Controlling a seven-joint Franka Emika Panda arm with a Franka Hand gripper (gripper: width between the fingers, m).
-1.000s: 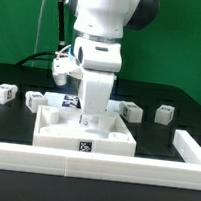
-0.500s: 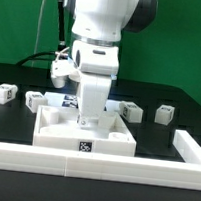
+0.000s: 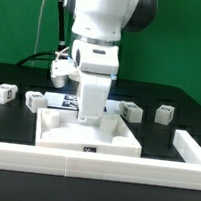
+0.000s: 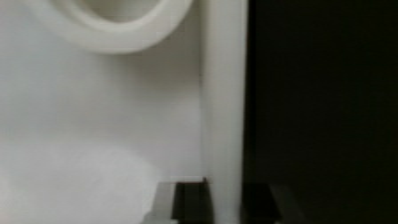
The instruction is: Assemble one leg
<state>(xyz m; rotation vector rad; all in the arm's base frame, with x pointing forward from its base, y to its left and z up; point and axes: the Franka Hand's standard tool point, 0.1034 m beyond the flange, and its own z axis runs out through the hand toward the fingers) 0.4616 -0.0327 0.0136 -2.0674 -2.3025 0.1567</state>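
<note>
Gripper (image 3: pixel 90 115) was down on the panel (image 3: pixel 55 134), near its back middle in the exterior view. My fingers sat hidden behind the wrist body and the panel's raised edge, so I couldn't tell if they were apart, together or clamped on something. Four legs stood loose on the black table (image 3: pixel 177 139), in a rough row behind the panel: leg 1 (image 3: pixel 1 93) and leg 2 (image 3: pixel 33 99) on the exterior view's left, leg 3 (image 3: pixel 131 111) and leg 4 (image 3: pixel 164 113) on its right. Leg 3 was just beside the panel's back corner; contact unclear. Leg 1 and leg 4 were well apart from it. Rim bar (image 3: pixel 92 166) ran across the front, camera side of the panel. Wrist view was blurred: white panel face (image 4: pixel 89 120), a round recess (image 4: pixel 116 20), one straight edge against black
</note>
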